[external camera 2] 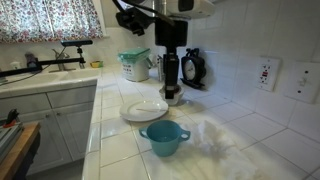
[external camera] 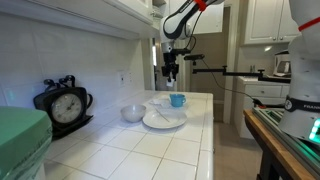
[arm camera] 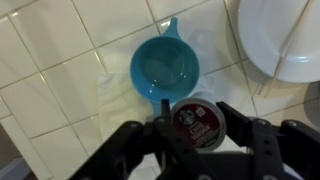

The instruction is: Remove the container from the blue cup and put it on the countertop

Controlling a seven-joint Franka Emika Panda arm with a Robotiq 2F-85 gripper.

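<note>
Pinching a tiny whitish container with a dark printed lid (arm camera: 194, 122) between the two black fingers of the Robotiq gripper (arm camera: 198, 135), held up off the tiles and not seated anywhere. Looks already out of the small turquoise round cup (arm camera: 165, 72), bare inside in the wrist view and standing toward the open edge of the glossy white tiled countertop (arm camera: 50, 95), away from the wall. Hangs close above and beside the cup's rim, though: risks clipping that rim if lowered straight down, tipping the cup or nudging it toward the open edge. Close on the other side, a flat white round plate (arm camera: 285, 40), and past it, nearer the wall edge, a white bowl (external camera: 133, 113). Little bare tile between cup and plate, so could land half on the plate's lip and topple if carried that way. Depth of the pinch hard to tell; might slip early. Could bounce and roll off the open edge if released from height.
</note>
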